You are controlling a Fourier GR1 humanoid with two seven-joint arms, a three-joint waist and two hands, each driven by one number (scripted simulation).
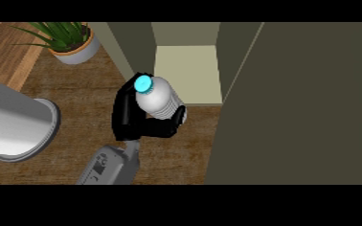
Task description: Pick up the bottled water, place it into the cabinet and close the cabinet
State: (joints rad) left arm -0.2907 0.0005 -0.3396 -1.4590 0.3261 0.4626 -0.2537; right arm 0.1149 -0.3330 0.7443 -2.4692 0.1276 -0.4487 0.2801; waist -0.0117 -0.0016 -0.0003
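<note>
Head view: a black hand point(145, 122) carries the water bottle point(157, 98) toward the open cabinet point(185, 72).
Fingers and thumb curl round the bottle, tilted with its cap to the left just before the shelf edge; the door point(297, 105) stands open alongside.

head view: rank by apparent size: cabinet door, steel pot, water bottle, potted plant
1. cabinet door, fills the right side
2. steel pot, cut off at the left edge
3. potted plant and water bottle: look about alike, and the bottle is nearer the camera, so unranked.
</note>
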